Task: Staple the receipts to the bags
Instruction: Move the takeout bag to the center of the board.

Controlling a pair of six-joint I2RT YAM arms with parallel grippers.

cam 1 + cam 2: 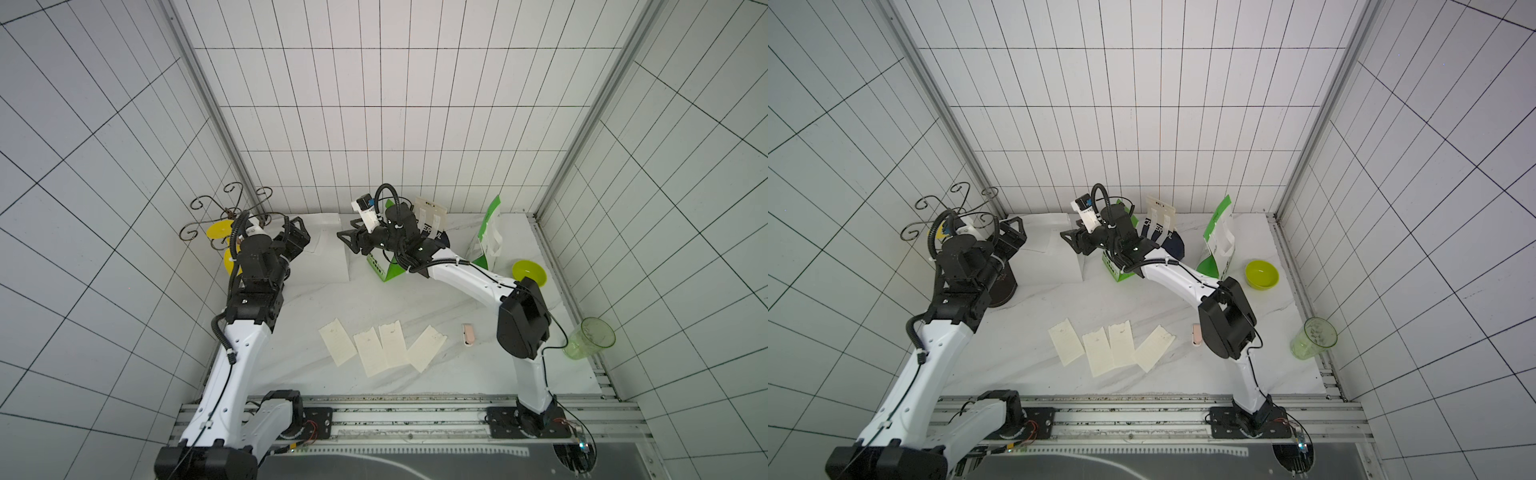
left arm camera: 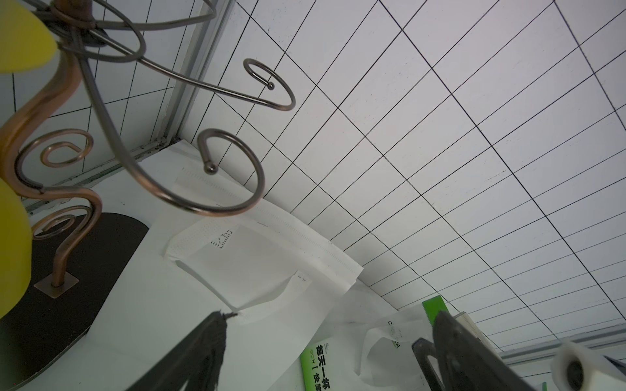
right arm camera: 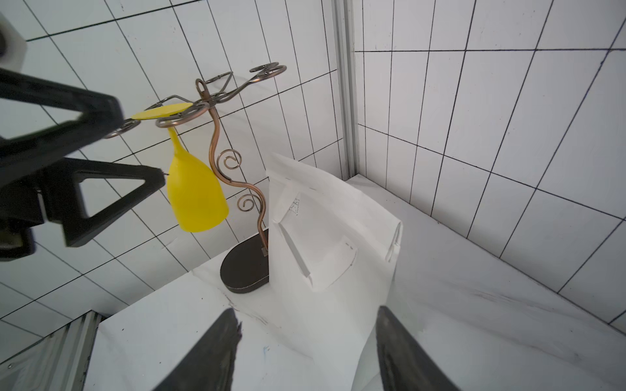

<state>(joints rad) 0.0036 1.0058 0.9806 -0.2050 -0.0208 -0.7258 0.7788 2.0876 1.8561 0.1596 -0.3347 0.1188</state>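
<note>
Right end effector (image 3: 308, 313) — jaws apart — faces the white bag (image 3: 338, 216).

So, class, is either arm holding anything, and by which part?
Nothing appears held: the left gripper and right gripper both show fingers apart at the white bag, not gripping it.

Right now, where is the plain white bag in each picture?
In a top view: plain white bag at the back edge of the table, left of centre.
In a top view: same spot, further left.
Left wrist: mid-picture, past the curly metal rack.
Right wrist: mid-picture, beside the rack's dark base.
Shared landmark: that rack, near the bag in every view.
</note>
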